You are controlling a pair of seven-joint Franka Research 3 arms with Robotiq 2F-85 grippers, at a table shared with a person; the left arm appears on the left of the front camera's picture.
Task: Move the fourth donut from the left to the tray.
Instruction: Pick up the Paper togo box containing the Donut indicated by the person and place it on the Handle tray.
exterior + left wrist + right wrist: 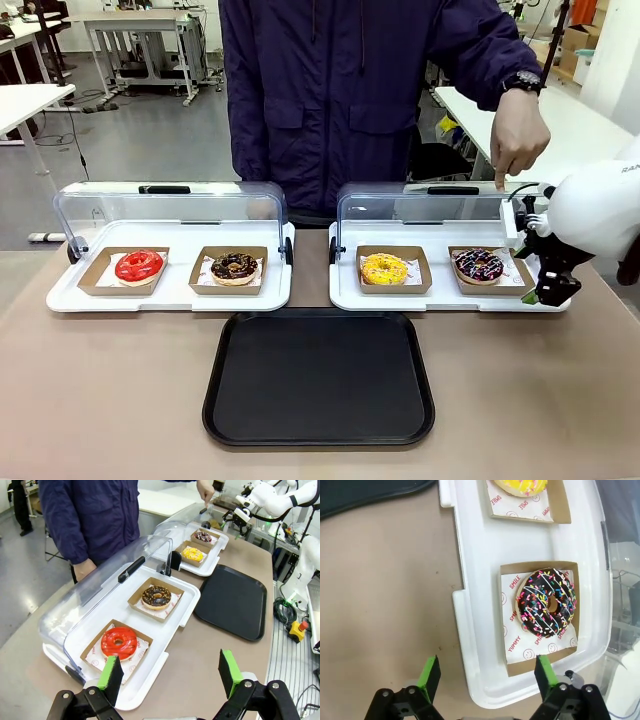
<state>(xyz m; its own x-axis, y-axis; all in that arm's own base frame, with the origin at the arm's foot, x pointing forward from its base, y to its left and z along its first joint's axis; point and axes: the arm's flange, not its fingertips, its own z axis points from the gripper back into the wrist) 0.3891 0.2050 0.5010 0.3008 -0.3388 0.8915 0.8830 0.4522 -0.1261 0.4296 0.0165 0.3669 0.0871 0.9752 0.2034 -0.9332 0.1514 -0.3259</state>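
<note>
The fourth donut [478, 264], dark chocolate with coloured sprinkles and white drizzle, lies in a brown cardboard holder [515, 570] at the right end of the right white tray. In the right wrist view the donut [546, 602] lies just ahead of and to the right of my right gripper [486, 674], which is open and empty over the white tray's front rim. My right gripper [548, 290] hangs just right of the donut. The black tray [318, 377] lies empty at the table's front centre. My left gripper [170, 672] is open and empty, near the red donut [119, 642]; the fourth donut [203, 535] lies far beyond it.
Two white trays [170, 298] [440, 300] stand with their clear lids raised. They hold the red donut [139, 266], a crumb-topped chocolate donut [235, 266] and a yellow donut [385, 268]. A person's hand [518, 140] points down at the right lid's top.
</note>
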